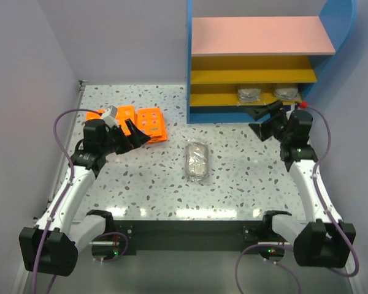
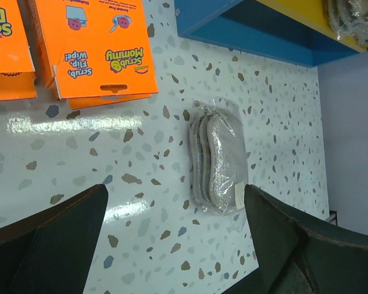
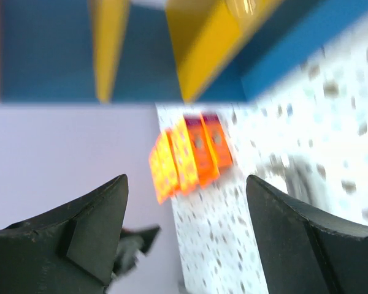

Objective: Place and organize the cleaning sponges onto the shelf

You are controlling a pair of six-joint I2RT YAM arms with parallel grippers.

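Several orange sponge packs (image 1: 151,122) lie at the table's back left, also showing in the left wrist view as orange packs (image 2: 104,52). My left gripper (image 1: 135,131) hovers beside them, open and empty (image 2: 175,239). One grey pad in clear wrap (image 1: 196,160) lies mid-table, just ahead of the left fingers (image 2: 218,165). Two more grey pads (image 1: 249,94) (image 1: 287,93) rest on the lowest board of the shelf (image 1: 260,35). My right gripper (image 1: 254,120) hangs in front of that board, open with nothing between its fingers (image 3: 187,226). The right wrist view is blurred.
The shelf's blue side panel (image 1: 189,73) stands at the table's back right, its base (image 2: 257,30) close to the mid-table pad. Pale walls close in on the left and behind. The speckled tabletop (image 1: 245,184) stretches in front of the shelf.
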